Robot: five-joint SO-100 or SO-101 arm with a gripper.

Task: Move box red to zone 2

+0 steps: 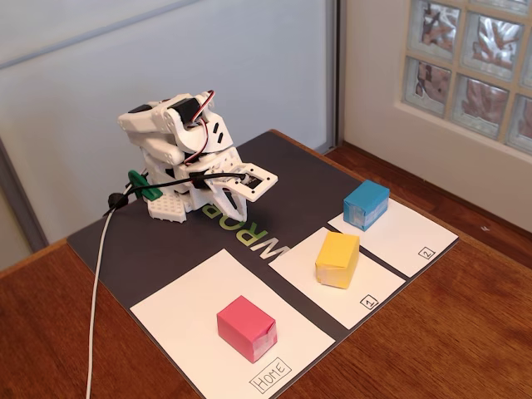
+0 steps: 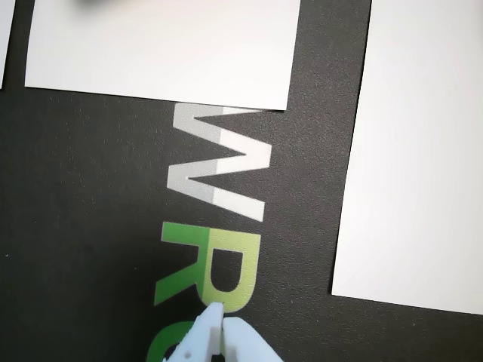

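Two boxes are sitting beyond the red box (image 1: 246, 327), and the empty, closed fingers (image 2: 219, 326) are hanging well clear of the blue box (image 1: 366, 204) on zone 2 (image 1: 416, 237).

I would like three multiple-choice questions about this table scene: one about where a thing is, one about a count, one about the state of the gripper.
1. On which panel does the red box stand?
A. the panel marked HOME
B. the panel marked 1
C. the panel marked 2

2. How many paper boxes are on the mat?
A. two
B. three
C. four

3. How is the gripper in the wrist view?
A. shut on the red box
B. wide open above the yellow box
C. shut and holding nothing

Key:
1 A: in the fixed view the red box sits on the large panel with HOME written at its corner.
2 B: the red box, the yellow box and the blue box are all there is.
3 C: the fingertips meet above the dark mat, with no box between them.
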